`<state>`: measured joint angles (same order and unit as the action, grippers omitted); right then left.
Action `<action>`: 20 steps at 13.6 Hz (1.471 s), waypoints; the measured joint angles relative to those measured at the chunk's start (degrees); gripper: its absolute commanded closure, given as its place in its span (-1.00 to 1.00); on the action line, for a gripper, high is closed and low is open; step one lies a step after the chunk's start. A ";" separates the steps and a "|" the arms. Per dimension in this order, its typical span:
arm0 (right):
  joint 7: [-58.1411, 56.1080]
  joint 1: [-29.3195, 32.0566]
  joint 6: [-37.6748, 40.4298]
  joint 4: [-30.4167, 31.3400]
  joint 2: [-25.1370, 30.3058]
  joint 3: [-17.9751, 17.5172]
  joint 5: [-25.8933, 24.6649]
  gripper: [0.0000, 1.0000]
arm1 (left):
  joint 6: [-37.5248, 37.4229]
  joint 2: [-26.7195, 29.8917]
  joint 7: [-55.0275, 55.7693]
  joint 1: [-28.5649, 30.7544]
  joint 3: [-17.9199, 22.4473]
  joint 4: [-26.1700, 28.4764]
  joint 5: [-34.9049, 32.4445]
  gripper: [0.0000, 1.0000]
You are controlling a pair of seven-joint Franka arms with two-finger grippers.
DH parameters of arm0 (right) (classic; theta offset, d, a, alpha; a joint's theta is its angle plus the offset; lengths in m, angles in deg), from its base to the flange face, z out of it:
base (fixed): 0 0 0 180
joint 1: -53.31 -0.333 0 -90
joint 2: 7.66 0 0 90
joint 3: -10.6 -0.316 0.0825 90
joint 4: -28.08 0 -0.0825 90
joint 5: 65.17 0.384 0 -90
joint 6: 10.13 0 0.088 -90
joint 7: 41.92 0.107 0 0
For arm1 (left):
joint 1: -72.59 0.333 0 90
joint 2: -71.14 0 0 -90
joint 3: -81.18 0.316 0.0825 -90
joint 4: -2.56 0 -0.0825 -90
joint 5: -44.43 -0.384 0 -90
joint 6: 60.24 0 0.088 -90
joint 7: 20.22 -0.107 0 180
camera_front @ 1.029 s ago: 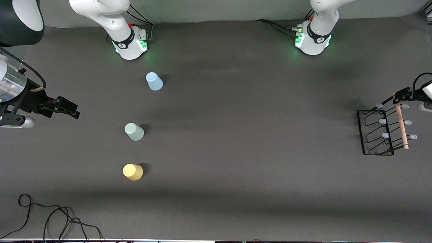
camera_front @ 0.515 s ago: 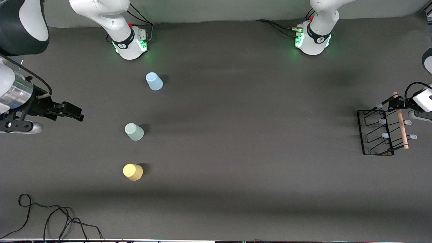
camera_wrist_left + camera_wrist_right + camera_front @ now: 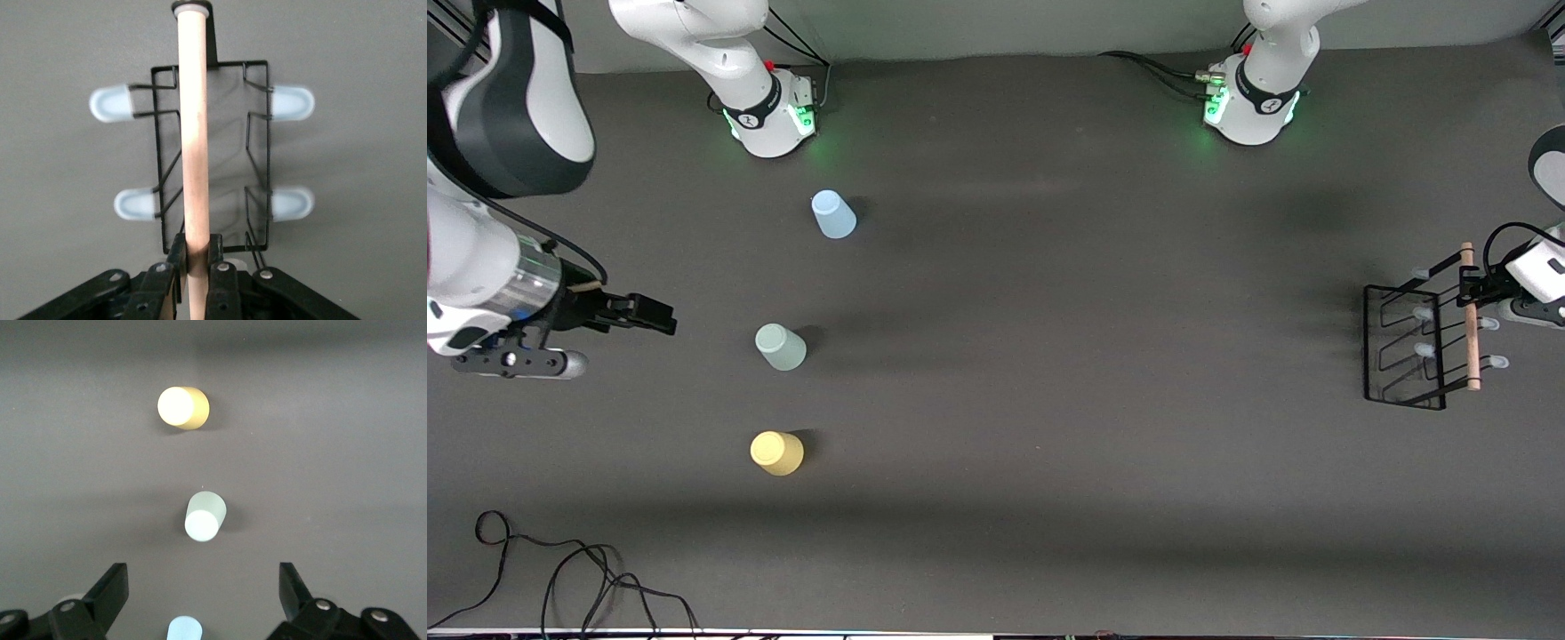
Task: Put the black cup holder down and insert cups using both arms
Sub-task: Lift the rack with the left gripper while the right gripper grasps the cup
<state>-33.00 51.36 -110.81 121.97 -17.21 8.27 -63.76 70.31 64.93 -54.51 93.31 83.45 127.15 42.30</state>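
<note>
The black cup holder (image 3: 1403, 348) is at the left arm's end of the table. My left gripper (image 3: 1469, 292) is shut on its wooden rod handle (image 3: 1472, 342). In the left wrist view the fingers (image 3: 175, 257) clamp the rod (image 3: 195, 133) above the wire rack (image 3: 257, 153). The light blue cup (image 3: 833, 214), the mint cup (image 3: 780, 347) and the yellow cup (image 3: 776, 452) stand in a row near the right arm's end. My right gripper (image 3: 654, 313) is open and empty high above the table, still short of the mint cup. The right wrist view shows the yellow (image 3: 183, 407), mint (image 3: 204, 516) and blue (image 3: 184, 629) cups ahead of the open gripper (image 3: 203, 587).
A loose black cable (image 3: 560, 578) lies at the table's near corner at the right arm's end. The two green-lit bases (image 3: 769, 116) (image 3: 1249, 107) stand along the table's farthest edge. Bare dark mat lies between the cups and the holder.
My right gripper has moved toward the mint cup. My left gripper has moved along the rod, and the holder has shifted a little toward the right arm's end.
</note>
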 measured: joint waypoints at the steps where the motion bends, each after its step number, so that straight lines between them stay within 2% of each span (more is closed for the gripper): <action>1: 0.00 0.00 -2.93 2.41 0.14 0.00 0.01 -1.00 | -0.03 0.01 0.00 0.01 0.03 -0.13 0.00 1.00; 4: -0.12 -0.01 -8.18 9.48 0.26 -0.03 0.84 -1.00 | -5.56 0.25 0.74 0.12 0.31 -4.25 0.08 1.00; 7: -1.43 -0.02 -16.16 17.88 0.25 -0.05 2.66 -1.00 | -19.51 1.08 4.60 -0.17 -0.03 -16.01 0.15 1.00; 9: -1.64 -0.03 -19.52 22.21 -0.35 -0.09 3.02 -1.00 | -26.70 1.92 10.91 -2.07 -1.40 -22.35 0.23 1.00; 11: -1.80 -0.19 -22.59 24.07 -1.95 -0.24 3.09 -1.00 | -29.96 2.09 20.17 -6.38 -3.46 -25.84 0.51 1.00; 13: -1.88 -1.26 -28.91 26.51 -3.86 -0.33 3.12 -1.00 | -30.44 1.95 29.95 -12.22 -5.47 -26.75 2.54 1.00; 15: -1.88 -2.47 -34.43 29.08 -6.11 -0.38 3.13 -1.00 | -30.42 1.32 39.71 -19.04 -6.77 -26.98 4.36 1.00; 18: -2.61 -3.71 -36.50 29.91 -9.76 -0.41 3.13 -1.00 | -30.37 -1.36 53.98 -31.10 -7.35 -29.34 4.88 1.00; 19: -3.79 -4.30 -36.57 29.89 -10.54 -0.41 3.12 -0.73 | -30.33 -2.79 58.33 -35.00 -7.42 -30.75 4.95 1.00; 20: -5.14 -4.66 -36.57 29.90 -10.99 -0.40 3.12 -0.37 | -30.21 -4.55 62.85 -38.80 -7.46 -32.39 5.00 1.00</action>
<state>-38.14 46.70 -147.38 151.87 -28.20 7.88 -60.63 40.11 60.39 8.33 54.51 76.00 94.77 47.30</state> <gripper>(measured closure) 0.000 0.837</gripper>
